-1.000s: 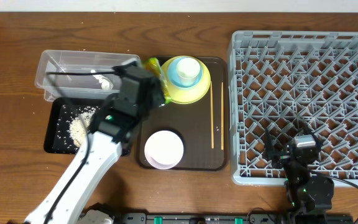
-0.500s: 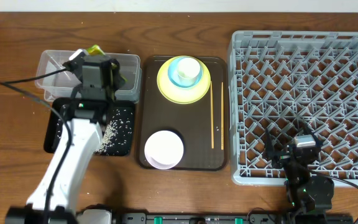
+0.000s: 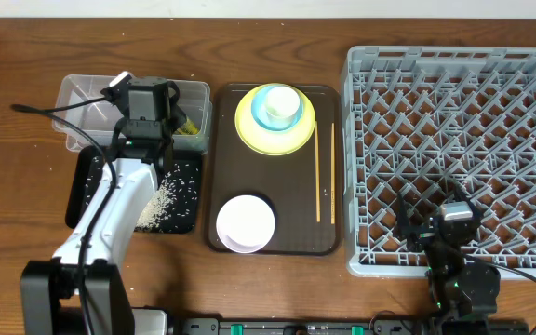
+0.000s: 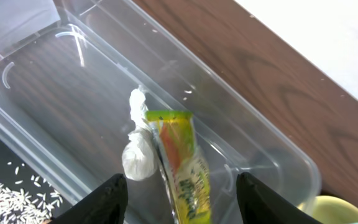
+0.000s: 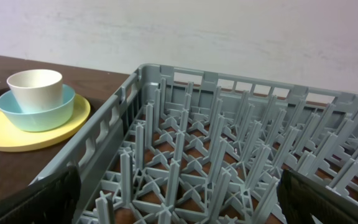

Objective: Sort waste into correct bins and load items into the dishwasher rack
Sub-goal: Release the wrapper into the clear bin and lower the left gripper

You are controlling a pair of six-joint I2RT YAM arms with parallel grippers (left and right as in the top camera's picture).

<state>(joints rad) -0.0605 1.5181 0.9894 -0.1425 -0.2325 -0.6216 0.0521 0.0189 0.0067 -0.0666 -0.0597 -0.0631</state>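
Observation:
My left gripper (image 3: 156,100) hangs open over the clear tub (image 3: 80,93). In the left wrist view the green-and-orange wrapper (image 4: 180,163) stands between the spread fingers (image 4: 112,194), touching neither, with the crumpled paper scrap (image 4: 137,155) beside it in the tub (image 4: 55,74). Rice (image 3: 161,200) lies in the black tray (image 3: 80,200). The yellow-green plate (image 3: 249,132) carries the blue cup (image 3: 270,119) and the small white cup (image 3: 283,100). The white bowl (image 3: 246,223) and two chopsticks (image 3: 318,172) lie on the brown tray. My right gripper (image 3: 443,209) is open over the rack's (image 3: 454,112) near edge, holding nothing.
The brown serving tray (image 3: 291,209) sits between the bins and the rack. The rack's upright pegs (image 5: 219,155) fill the right wrist view, with the plate (image 5: 17,134) and stacked cups beyond its left wall. Bare wooden table (image 3: 17,233) lies left of the black tray.
My left gripper swung from beside the plate to above the clear tub carrying the wrapper, then opened and let it go. The right arm has not moved.

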